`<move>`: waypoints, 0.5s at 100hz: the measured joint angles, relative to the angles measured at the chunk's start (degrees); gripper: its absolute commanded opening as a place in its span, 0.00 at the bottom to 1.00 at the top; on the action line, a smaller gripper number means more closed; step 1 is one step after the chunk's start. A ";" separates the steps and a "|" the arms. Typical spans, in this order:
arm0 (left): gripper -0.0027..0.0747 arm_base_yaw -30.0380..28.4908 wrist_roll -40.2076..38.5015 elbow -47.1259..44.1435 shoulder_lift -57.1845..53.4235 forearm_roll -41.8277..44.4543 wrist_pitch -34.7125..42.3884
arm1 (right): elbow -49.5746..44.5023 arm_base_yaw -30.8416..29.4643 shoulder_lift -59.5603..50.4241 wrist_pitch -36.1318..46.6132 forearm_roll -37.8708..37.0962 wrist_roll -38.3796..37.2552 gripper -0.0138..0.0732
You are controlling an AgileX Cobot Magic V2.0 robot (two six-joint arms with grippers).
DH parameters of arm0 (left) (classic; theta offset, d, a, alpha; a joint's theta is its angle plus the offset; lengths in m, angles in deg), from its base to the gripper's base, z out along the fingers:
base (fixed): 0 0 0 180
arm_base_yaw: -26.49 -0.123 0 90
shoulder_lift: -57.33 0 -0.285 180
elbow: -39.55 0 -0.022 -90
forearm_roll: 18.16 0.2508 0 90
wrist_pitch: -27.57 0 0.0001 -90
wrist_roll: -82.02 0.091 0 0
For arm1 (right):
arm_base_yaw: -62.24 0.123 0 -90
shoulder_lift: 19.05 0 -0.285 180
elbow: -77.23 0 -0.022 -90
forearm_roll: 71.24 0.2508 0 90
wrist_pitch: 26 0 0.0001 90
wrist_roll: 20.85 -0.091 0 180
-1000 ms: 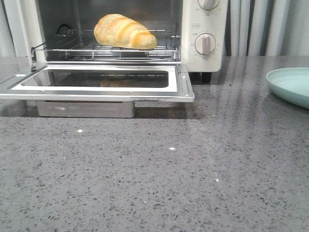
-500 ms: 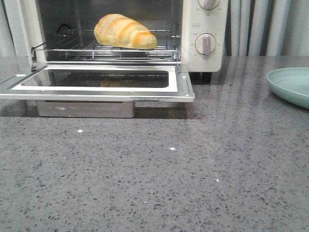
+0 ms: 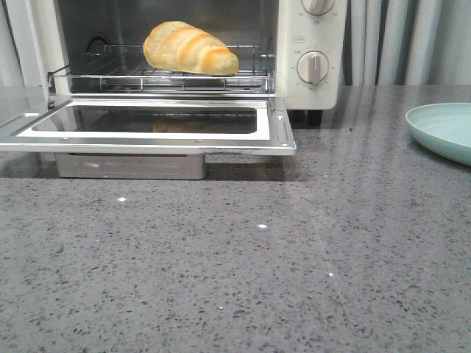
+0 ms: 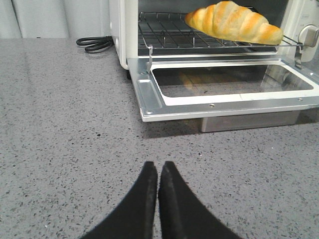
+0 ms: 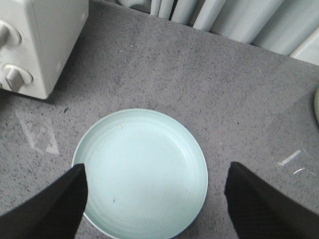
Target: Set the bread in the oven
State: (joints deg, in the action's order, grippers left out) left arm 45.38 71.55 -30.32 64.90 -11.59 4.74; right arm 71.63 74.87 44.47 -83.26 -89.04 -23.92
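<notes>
A: Entry, bread (image 3: 190, 48). Position?

B: Lying on the wire rack (image 3: 110, 77) inside the oven (image 3: 309, 44), toward the right half of the rack, long axis across the opening. The left wrist view shows it (image 4: 233, 22) the same way, tapered end pointing to the knob side.

A: Appearance?

B: Oblong roll, golden-brown with paler cream bands across the crust, fatter at one end. A faint orange reflection sits in the glass of the door (image 3: 147, 125) below it.

A: What can't be read?

B: The oven's top is cut off in the front view; the upper knob (image 3: 318, 6) is only half in frame, the lower knob (image 3: 313, 67) whole. Markings around the knobs are too small to read. The back of the oven cavity is dark. The underside of the bread is hidden by the rack wires.

A: Door?

B: Fully down, lying flat and level over the grey speckled counter (image 3: 235, 265), with a metal tray (image 3: 131, 166) showing under it.

A: Grippers?

B: Neither appears in the front view. Left gripper (image 4: 158, 172): fingers pressed together, nothing between them, above bare counter in front of the door. Right gripper (image 5: 154, 179): fingers spread wide, empty, over a pale green plate (image 5: 142, 172) that stands on the counter to the right of the oven. The plate (image 3: 444, 129) is cut by the front view's edge.

A: Other items?

B: A black cord (image 4: 94, 44) coiled beside the oven; grey curtain (image 3: 408, 40) behind.
</notes>
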 measured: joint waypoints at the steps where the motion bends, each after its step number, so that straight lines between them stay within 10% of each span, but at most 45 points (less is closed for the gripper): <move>1: 0.01 0.00 0.00 0.00 0.00 0.00 0.00 | -0.62 -0.24 -0.39 0.74 0.09 0.00 0.75; 50: 0.01 0.00 0.00 0.00 0.00 0.00 0.00 | -37.57 -11.15 -26.33 22.22 9.56 0.08 0.75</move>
State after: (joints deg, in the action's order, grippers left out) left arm 45.38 71.55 -30.32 64.90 -11.59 4.74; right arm 34.06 63.72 18.13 -61.04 -79.48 -23.84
